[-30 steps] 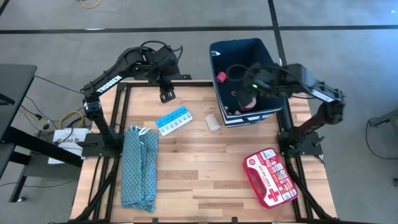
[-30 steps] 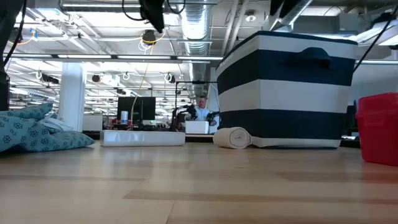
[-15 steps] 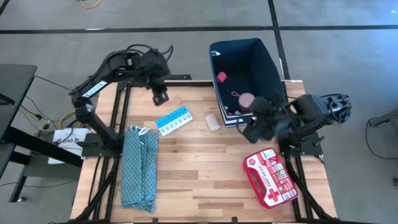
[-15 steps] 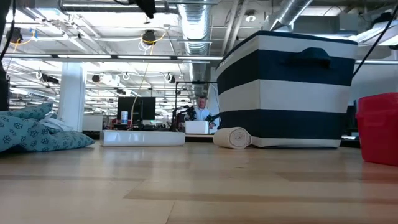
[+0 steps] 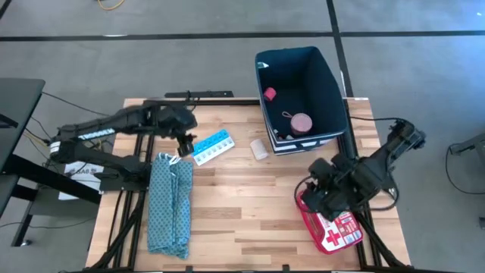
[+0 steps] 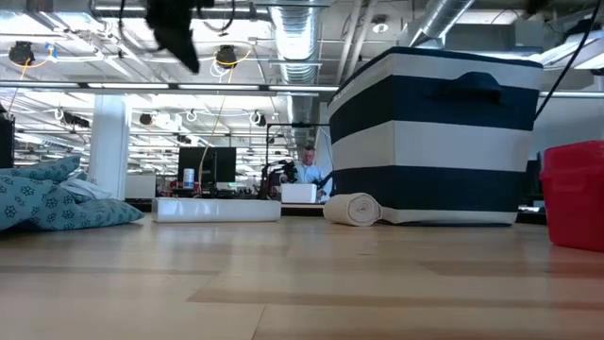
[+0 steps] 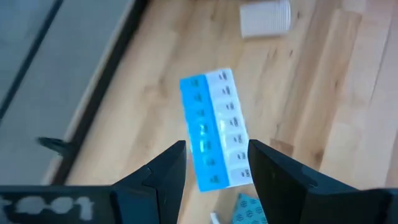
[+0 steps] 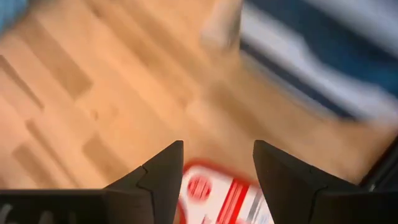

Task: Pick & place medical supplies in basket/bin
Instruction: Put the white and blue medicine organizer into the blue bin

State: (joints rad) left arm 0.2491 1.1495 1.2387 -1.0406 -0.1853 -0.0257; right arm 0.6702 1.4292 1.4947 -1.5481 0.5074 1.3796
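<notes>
Both arms look set up for the next picks. The left gripper (image 7: pixel 214 168), fingers apart and empty, hangs over the pill strip (image 5: pixel 211 146); the right gripper (image 8: pixel 217 168), also open, is above the pouch (image 5: pixel 333 224). The tape roll (image 5: pixel 301 123) and cube (image 5: pixel 269 94) already lie in the bin (image 5: pixel 322 72), with the bandage (image 5: pixel 260 149) just beside it. The surface (image 5: pixel 242 197) is pale wood planks; behind it is an open workshop hall.

The rectangular fabric bin (image 5: pixel 327 80) is dark navy inside, with broad navy and white bands outside. The plastic pill organizer strip (image 7: pixel 214 127) is bright blue and white. The first aid pouch (image 5: pixel 337 230) is red with red crosses on white labels. The folded cloth (image 5: pixel 168 205) is teal, dotted. The slatted wooden table (image 5: pixel 235 205) is pale tan.
</notes>
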